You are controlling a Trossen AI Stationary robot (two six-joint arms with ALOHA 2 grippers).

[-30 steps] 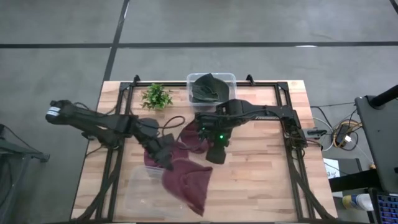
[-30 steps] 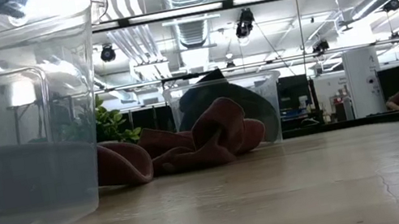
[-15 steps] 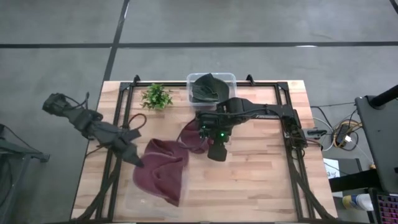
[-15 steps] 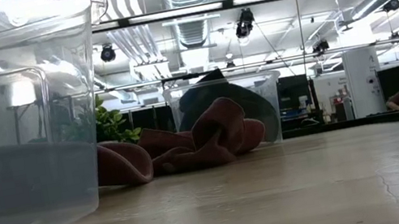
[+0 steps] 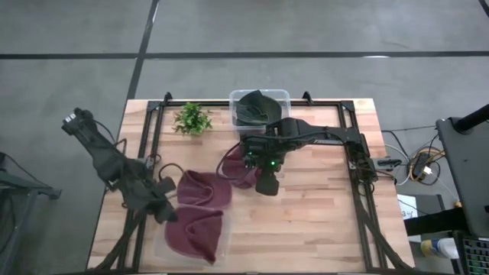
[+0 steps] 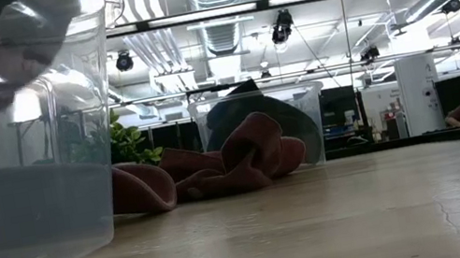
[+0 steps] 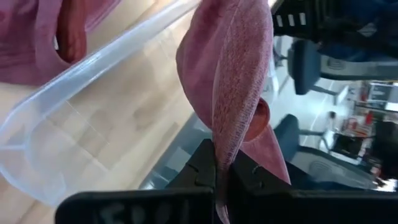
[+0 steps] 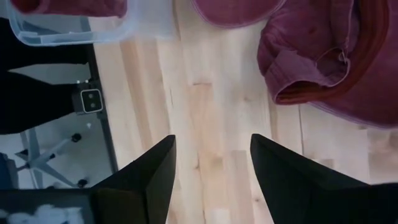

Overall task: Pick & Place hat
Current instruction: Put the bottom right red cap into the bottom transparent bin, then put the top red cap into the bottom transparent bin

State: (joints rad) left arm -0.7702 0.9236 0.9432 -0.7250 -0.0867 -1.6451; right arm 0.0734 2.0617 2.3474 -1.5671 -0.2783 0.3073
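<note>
1. The left gripper (image 5: 170,216), at about eight o'clock on the wooden table (image 5: 321,221), is clamped tight on a fold of maroon cloth (image 7: 231,81), which the left wrist view shows pinched between its two dark fingers and hanging over the clear plastic bin (image 5: 164,248).

2. That maroon hat (image 5: 197,233) hangs above the near bin, and another lies on the table beyond its far rim toward the table's centre. A third maroon heap (image 5: 238,166) sits near the middle, just beside the right gripper (image 5: 265,186).

3. The right gripper hangs over bare wood near the centre with its fingers (image 8: 152,171) partly open and nothing between them.

4. At twelve o'clock a smaller clear box (image 5: 260,95) holds a dark green hat (image 5: 255,108), and a small green plant (image 5: 192,118) stands at about eleven.

5. The step appears to be lowering the hat into the near bin. It would likely go best if the left gripper carried the pinched fold deeper over the bin's middle before letting go, so that the trailing cloth follows it in.

6. The risk seems to be the hanging hat catching on the rim and landing partly outside the bin.
</note>
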